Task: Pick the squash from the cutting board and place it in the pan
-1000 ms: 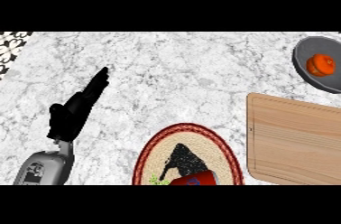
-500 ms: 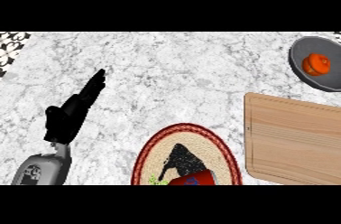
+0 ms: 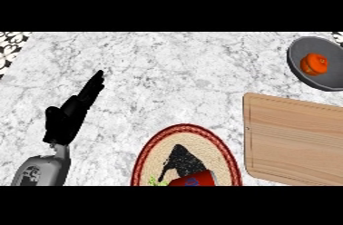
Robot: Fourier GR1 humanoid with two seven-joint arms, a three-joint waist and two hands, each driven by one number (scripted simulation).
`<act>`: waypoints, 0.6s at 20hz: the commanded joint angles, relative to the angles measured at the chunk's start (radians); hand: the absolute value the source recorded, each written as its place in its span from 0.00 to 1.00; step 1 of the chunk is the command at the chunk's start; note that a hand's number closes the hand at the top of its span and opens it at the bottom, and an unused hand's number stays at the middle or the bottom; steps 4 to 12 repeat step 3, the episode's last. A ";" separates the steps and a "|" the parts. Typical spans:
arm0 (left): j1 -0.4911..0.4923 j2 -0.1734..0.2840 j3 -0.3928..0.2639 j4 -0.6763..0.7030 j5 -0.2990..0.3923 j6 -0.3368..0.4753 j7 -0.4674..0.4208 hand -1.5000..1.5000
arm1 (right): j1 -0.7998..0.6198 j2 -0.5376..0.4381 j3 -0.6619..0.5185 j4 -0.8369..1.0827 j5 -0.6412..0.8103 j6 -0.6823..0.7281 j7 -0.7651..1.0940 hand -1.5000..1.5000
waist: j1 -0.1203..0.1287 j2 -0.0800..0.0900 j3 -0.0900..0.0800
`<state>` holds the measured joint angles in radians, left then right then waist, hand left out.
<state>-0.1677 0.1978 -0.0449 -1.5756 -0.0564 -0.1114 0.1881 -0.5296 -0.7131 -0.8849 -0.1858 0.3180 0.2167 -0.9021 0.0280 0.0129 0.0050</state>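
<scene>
The orange squash (image 3: 313,64) lies in the dark grey pan (image 3: 298,72) at the far right, and no hand touches it. The wooden cutting board (image 3: 295,142) at the right has nothing on it. My left hand (image 3: 67,117) is at the left, open with straight fingers pointing up and right, resting apart from everything. A black figure printed on the woven plate lies low in the middle. A red object covers its lower part.
A red object with blue marks (image 3: 193,180) and a bit of green sit on the woven plate at the lower edge. Bare marble counter (image 3: 188,79) fills the middle and the back. A patterned strip (image 3: 12,42) shows at the far left corner.
The whole view has slid slightly left. The left hand has dipped a little. The squash stays in the pan.
</scene>
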 commanded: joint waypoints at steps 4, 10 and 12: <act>0.033 -0.018 -0.029 -0.075 -0.018 0.004 0.049 0.50 | 0.034 0.050 0.015 -0.007 -0.015 -0.072 -0.055 0.00 | 0.003 -0.003 0.000; 0.033 -0.018 -0.029 -0.075 -0.018 0.004 0.049 0.50 | 0.034 0.050 0.015 -0.007 -0.015 -0.072 -0.055 0.00 | 0.003 -0.003 0.000; 0.033 -0.018 -0.029 -0.075 -0.018 0.004 0.049 0.50 | 0.034 0.050 0.015 -0.007 -0.015 -0.072 -0.055 0.00 | 0.003 -0.003 0.000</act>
